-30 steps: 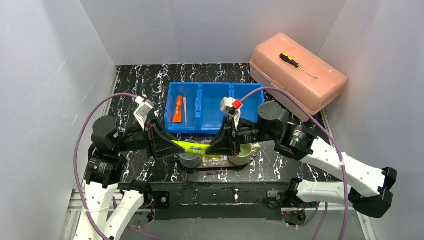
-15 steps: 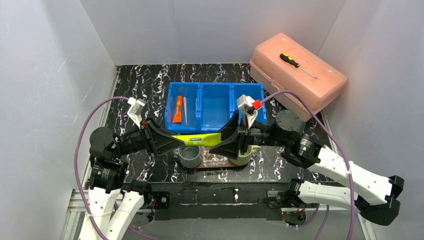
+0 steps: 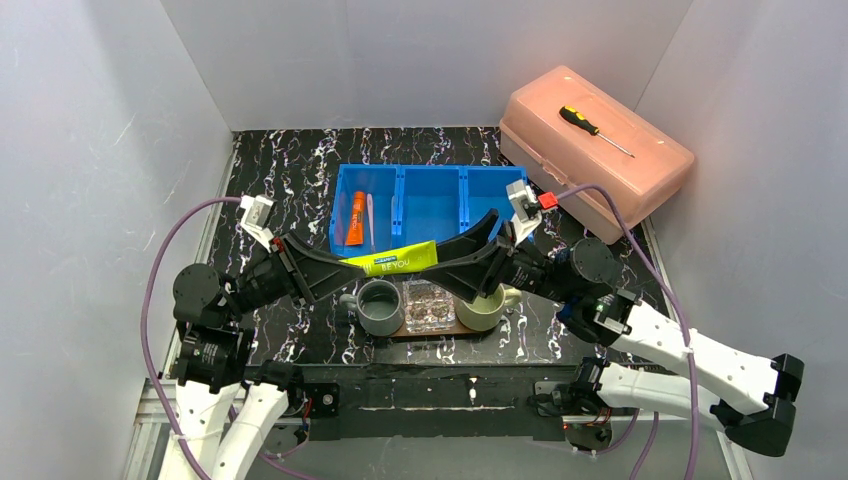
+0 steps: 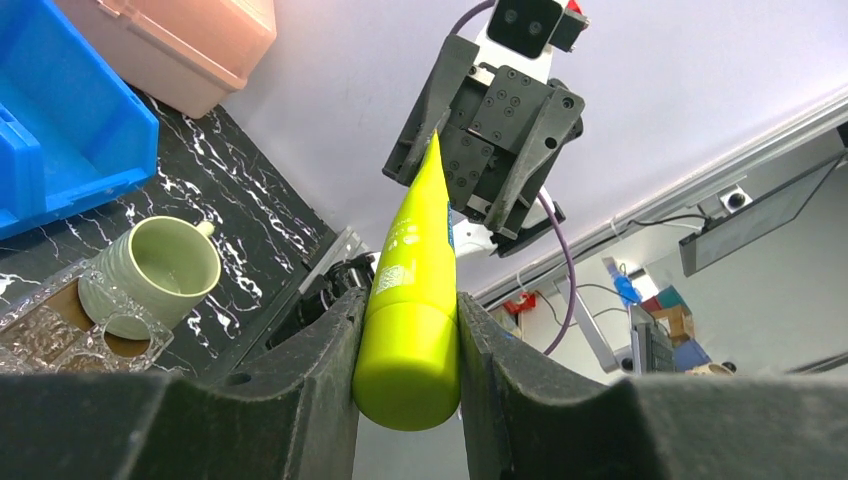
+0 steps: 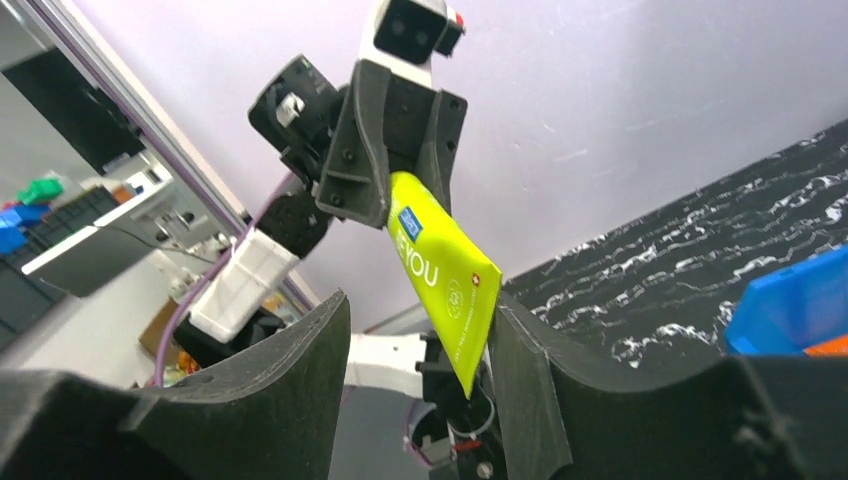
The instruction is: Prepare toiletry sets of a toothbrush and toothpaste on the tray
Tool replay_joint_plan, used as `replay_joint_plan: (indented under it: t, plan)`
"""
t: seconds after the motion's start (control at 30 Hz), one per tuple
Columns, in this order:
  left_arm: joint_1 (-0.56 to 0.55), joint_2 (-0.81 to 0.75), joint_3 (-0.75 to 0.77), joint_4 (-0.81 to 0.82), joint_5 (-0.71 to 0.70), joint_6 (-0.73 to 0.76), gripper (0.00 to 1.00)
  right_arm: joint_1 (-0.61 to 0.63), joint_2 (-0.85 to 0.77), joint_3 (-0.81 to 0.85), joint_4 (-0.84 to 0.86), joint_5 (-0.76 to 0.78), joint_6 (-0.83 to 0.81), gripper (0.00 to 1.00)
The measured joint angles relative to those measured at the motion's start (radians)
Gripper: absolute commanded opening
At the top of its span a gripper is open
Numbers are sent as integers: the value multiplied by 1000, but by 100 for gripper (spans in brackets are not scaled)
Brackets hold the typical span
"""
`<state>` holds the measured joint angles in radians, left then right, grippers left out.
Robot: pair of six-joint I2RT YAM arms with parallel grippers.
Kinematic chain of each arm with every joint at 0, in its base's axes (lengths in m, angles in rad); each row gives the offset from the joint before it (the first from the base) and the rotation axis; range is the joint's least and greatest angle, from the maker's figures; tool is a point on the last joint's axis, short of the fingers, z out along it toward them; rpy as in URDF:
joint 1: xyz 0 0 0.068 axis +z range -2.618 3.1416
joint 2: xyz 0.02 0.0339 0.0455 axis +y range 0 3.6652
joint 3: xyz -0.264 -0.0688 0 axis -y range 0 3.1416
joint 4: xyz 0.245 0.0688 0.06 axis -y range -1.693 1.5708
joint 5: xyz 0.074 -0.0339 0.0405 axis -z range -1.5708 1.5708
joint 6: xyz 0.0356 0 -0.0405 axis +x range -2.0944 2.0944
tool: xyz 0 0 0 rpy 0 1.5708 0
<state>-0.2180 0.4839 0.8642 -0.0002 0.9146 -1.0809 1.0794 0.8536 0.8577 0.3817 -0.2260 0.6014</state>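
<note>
From above, the green tube hangs level in the air over the tray, which sits by the middle of the counter's near edge. The left gripper has its jaws closed on the tube's fat end. The right gripper faces it with its jaws wide apart around the flat end. The grey mug and the green mug wait below, so I think the tube will go into one. In the left wrist view, the jaws squeeze the tube's round end tight, so this arm alone carries it. In the right wrist view, the flat end sits between the wide jaws, close to one, but not pinched.
</note>
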Motion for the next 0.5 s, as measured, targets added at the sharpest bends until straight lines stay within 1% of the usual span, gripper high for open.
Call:
replay_joint_plan:
  t: [0.13, 0.37, 0.5]
  plan:
    - [0, -6, 0, 4, -30, -23, 0, -1, 27, -2, 80, 19, 37, 57]
    - [0, -13, 0, 3, -61, -57, 0, -2, 86, -2, 157, 18, 75, 49]
    - [0, -17, 0, 6, -66, -74, 0, -2, 95, -2, 179, 18, 82, 39]
